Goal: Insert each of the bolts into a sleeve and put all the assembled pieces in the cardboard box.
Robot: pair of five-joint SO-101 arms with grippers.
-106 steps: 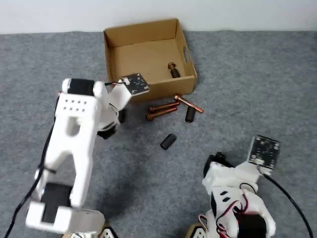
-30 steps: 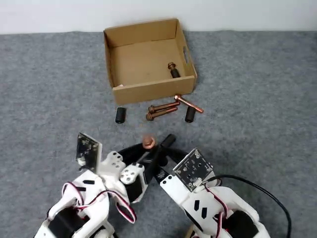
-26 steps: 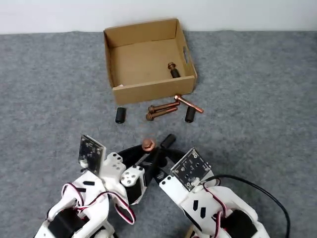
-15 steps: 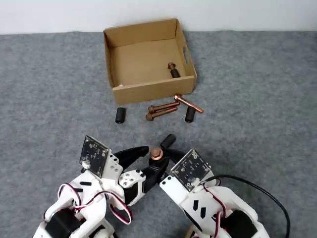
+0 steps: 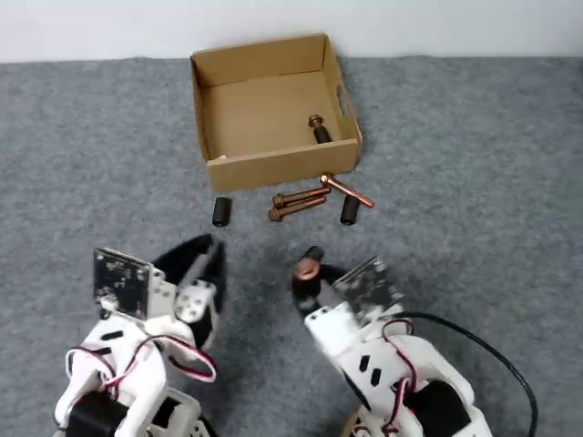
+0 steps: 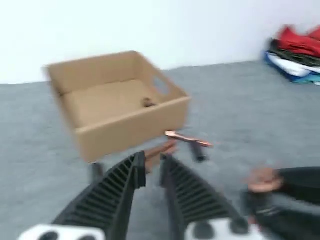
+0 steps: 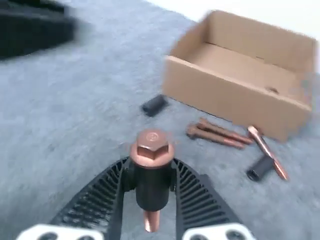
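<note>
Short of the cardboard box (image 5: 273, 169), right pincer (image 7: 150, 172) clamps a sleeved bolt (image 7: 151, 146) — left pincer (image 6: 152, 164) only narrowly parted.

The left arm (image 5: 137, 364) and right arm (image 5: 392, 373) had white plastic shells, each with a dark circuit board (image 5: 121, 280) at the wrist. Thin red and white wires (image 5: 150, 344) looped over the joints. A thicker black cable (image 5: 496, 346) trailed from the right one, and the fingers (image 7: 97, 197) were black and ribbed.
</note>
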